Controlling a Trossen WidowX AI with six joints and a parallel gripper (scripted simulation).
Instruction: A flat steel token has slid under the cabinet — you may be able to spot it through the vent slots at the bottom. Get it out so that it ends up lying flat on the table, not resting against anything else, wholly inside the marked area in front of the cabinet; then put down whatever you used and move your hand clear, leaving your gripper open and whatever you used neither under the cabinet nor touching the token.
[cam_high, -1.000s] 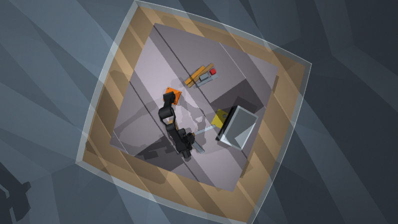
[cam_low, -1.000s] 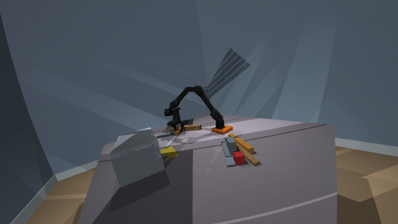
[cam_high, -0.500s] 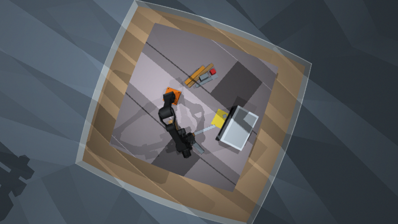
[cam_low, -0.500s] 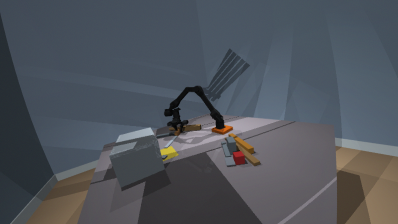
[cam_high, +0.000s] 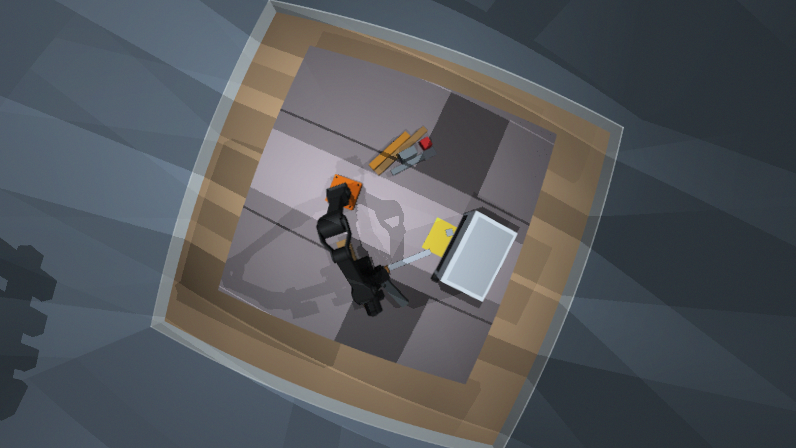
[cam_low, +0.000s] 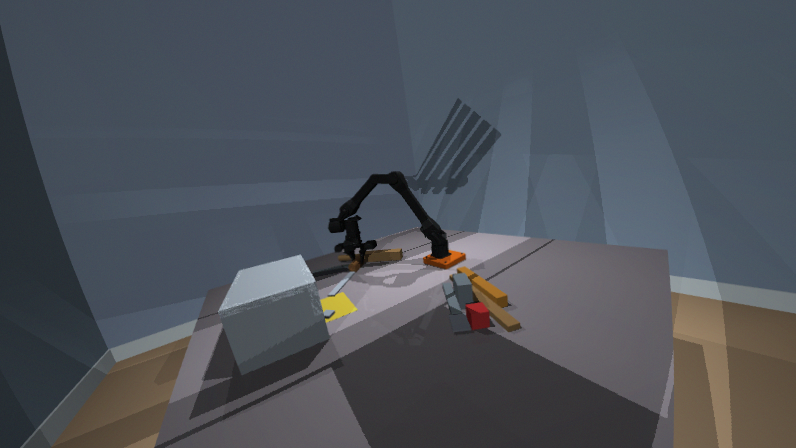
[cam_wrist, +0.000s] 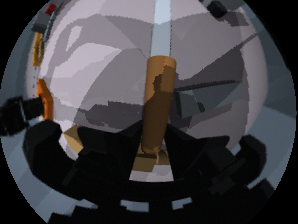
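Note:
My gripper (cam_high: 381, 273) (cam_low: 355, 257) (cam_wrist: 153, 123) is shut on the brown wooden handle (cam_low: 383, 256) (cam_wrist: 158, 103) of a long tool. The tool's flat grey blade (cam_high: 409, 260) (cam_low: 340, 285) (cam_wrist: 161, 23) runs low over the table toward the yellow marked area (cam_high: 435, 239) (cam_low: 344, 303), and its tip ends at that area's near corner. The small grey steel token (cam_high: 447, 232) (cam_low: 328, 313) lies on the yellow area, close to the front of the pale grey cabinet (cam_high: 480, 256) (cam_low: 272, 306). I cannot tell whether the token touches the cabinet.
The arm's orange base (cam_high: 352, 194) (cam_low: 443, 259) stands mid-table. In front of it lies a pile of wooden planks (cam_high: 389, 151) (cam_low: 490, 292), grey blocks (cam_high: 408, 154) (cam_low: 461, 286) and a red cube (cam_high: 425, 143) (cam_low: 477, 315). A pale skirting board rings the floor.

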